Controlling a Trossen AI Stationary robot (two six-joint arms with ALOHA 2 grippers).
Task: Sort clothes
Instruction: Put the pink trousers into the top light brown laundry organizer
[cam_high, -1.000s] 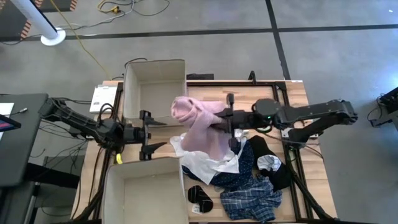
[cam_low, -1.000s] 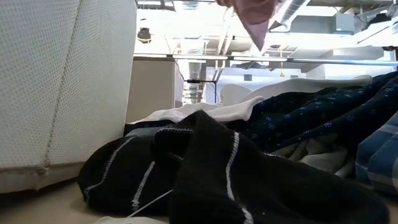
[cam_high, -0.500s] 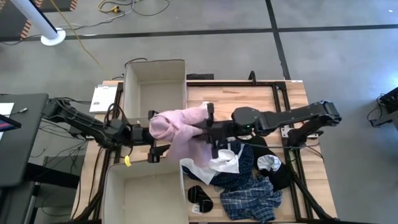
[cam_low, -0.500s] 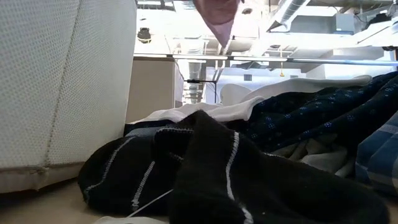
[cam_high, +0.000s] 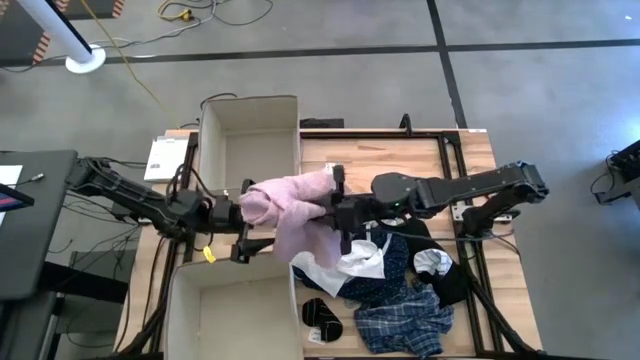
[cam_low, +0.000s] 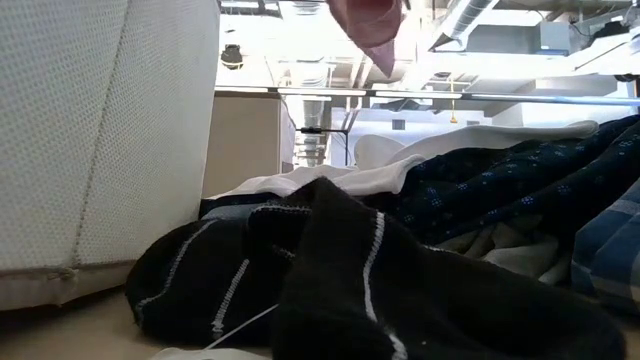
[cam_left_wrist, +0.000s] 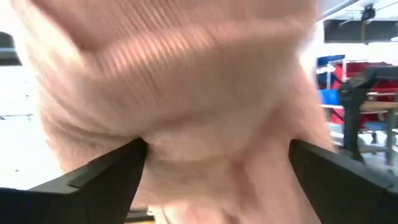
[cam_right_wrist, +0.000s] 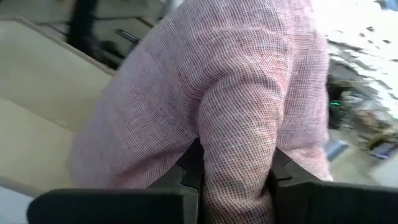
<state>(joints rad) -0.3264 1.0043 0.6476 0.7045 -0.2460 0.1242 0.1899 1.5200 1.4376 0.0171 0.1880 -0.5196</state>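
Wooden desk (cam_high: 400, 155) below, both hands share the pink top (cam_high: 295, 205): right hand (cam_high: 338, 210) pinches it tight, left hand (cam_high: 243, 215) sits wide open around it. Pulling apart could drop it.

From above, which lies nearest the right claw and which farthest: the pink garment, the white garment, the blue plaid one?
Measured from the right gripper:
1. Pink garment: in its grip, reaching toward the left arm.
2. White garment: just beside it, on the pile's edge.
3. Blue plaid garment: the pile's far end.
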